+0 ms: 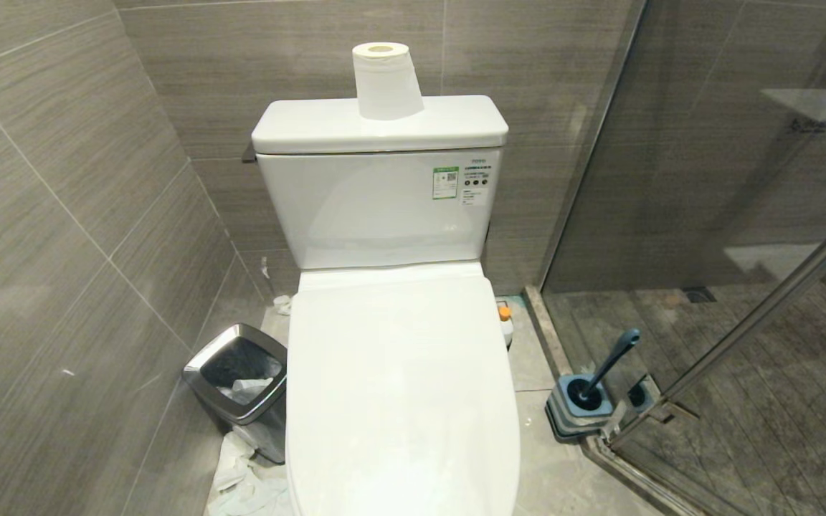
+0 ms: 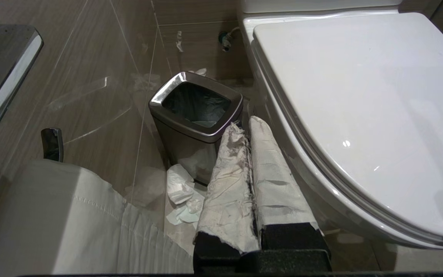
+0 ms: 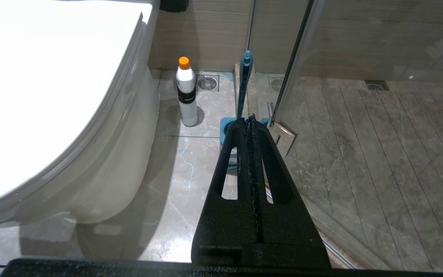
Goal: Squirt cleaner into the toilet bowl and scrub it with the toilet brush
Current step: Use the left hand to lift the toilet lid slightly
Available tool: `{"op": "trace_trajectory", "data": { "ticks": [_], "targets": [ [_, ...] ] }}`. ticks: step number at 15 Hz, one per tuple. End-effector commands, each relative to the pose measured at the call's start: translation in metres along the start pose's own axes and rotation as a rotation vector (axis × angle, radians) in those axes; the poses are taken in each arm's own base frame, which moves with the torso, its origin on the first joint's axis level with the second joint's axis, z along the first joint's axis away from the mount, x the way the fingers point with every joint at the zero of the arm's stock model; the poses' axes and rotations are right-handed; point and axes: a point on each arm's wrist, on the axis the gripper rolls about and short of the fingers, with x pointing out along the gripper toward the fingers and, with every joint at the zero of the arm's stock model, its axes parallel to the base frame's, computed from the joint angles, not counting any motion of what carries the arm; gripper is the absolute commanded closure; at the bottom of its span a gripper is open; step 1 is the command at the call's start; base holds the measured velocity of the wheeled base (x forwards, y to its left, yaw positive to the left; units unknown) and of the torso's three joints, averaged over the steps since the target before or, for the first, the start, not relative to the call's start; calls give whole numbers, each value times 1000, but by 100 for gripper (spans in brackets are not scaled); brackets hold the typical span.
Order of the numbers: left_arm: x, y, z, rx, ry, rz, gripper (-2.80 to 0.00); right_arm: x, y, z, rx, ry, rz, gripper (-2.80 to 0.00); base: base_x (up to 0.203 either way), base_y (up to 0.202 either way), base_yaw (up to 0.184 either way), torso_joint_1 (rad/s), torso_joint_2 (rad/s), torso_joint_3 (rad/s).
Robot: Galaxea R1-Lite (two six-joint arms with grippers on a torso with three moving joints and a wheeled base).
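Nothing has been started yet: the toilet sits with its lid down, so the bowl itself is hidden, and the first job, as I read it, is to raise the lid before any cleaner can go in. The cleaner – a small white bottle with an orange cap – stands upright on the floor tiles just beside the toilet's right flank, near the back wall; from the head camera only its cap and shoulder peek out past the lid. The toilet brush stands in its square blue holder on the floor further right, right by the glass shower door, its handle leaning toward the glass. Neither arm shows in the head view. The left gripper, its fingers wrapped in worn white tape, is pressed closed and empty, low beside the steel bin and the toilet's left side. The right gripper is likewise fully closed with nothing in it, pointing toward the brush holder. To do the opening step well, I would hook the front edge of the lid from below and lift it slowly until it rests back against the tank – the paper roll on top should stay undisturbed. The bottle looks light and easy to tip, so a grip around its middle seems safest.
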Motion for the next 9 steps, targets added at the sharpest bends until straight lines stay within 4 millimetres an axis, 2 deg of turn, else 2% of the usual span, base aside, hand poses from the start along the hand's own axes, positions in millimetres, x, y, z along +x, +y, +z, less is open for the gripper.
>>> {"op": "trace_trajectory", "data": {
  "ticks": [1, 9],
  "targets": [
    [0, 0, 0, 0, 0, 0, 0, 0, 0, 0, 0, 1, -1, 0, 0, 0, 0, 0, 0, 0],
    [0, 0, 0, 0, -1, 0, 0, 0, 0, 0, 0, 1, 0, 0, 0, 0, 0, 0, 0, 0]
  ]
}}
